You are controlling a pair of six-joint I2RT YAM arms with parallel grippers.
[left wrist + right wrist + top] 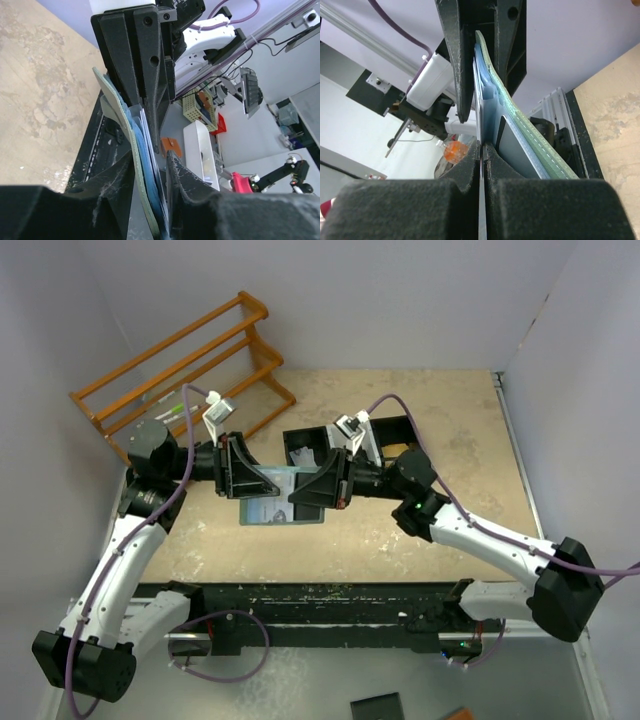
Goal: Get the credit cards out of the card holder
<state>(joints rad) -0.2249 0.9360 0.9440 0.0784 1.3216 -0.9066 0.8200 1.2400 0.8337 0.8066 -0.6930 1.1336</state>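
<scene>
Counter (470, 460): bare tan stretch runs outward of the right end effector (300, 490) to the railed far-right edge; another bare strip lies nearer than both end effectors, ending at the black front rail
Wooden rack (180, 360): beyond the left end effector (262, 478), in the far-left corner
Black tray (303, 445): well below the right end effector, ample room between
Left end effector: fingers (117, 192) partly spread either side of the card holder's edge; I cannot tell whether they press it
Right end effector: fingers (460, 172) pressed together, pinching a credit card (480, 210) by its thin edge
Card holder (280, 502): open between both end effectors, teal outside, blue inside
Dark grey card (507, 140): in a slot beside the pinched one
</scene>
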